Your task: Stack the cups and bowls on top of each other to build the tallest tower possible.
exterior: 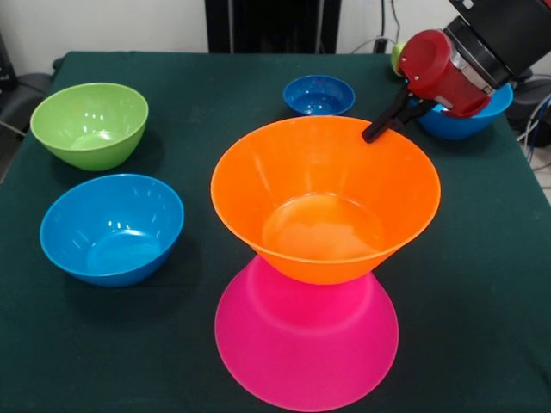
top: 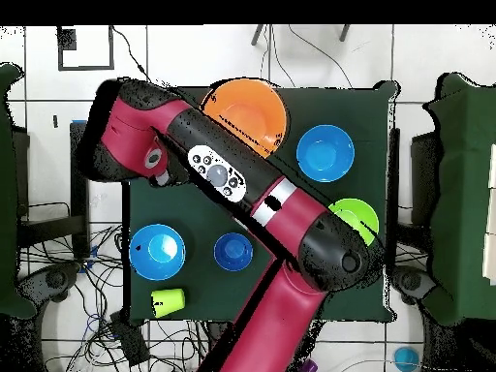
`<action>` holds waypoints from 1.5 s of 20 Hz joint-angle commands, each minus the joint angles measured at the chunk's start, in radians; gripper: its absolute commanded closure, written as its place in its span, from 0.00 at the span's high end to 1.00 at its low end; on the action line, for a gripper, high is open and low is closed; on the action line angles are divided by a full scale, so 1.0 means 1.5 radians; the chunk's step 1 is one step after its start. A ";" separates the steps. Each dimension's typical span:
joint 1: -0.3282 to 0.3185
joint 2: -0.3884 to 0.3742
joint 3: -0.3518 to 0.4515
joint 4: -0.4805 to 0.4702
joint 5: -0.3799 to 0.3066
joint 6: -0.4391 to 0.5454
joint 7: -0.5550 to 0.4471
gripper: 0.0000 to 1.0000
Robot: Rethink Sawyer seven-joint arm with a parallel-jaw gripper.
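The gripper (exterior: pixel 379 131) sat at the glossy orange plastic bowl (exterior: pixel 325 200)'s rim, holding it upright above the upturned pink plastic bowl (exterior: pixel 306 348); its fingers were closed.

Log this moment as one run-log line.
tower: glossy orange plastic bowl held upright above inverted pink plastic bowl | gripper: at orange rim, closed

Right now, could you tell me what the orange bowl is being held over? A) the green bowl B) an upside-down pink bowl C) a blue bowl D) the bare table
B: in the front view the orange bowl hangs from the gripper above the upturned base of the pink bowl.
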 commanded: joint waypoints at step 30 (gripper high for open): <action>0.013 -0.008 -0.039 0.073 0.017 -0.067 -0.135 0.00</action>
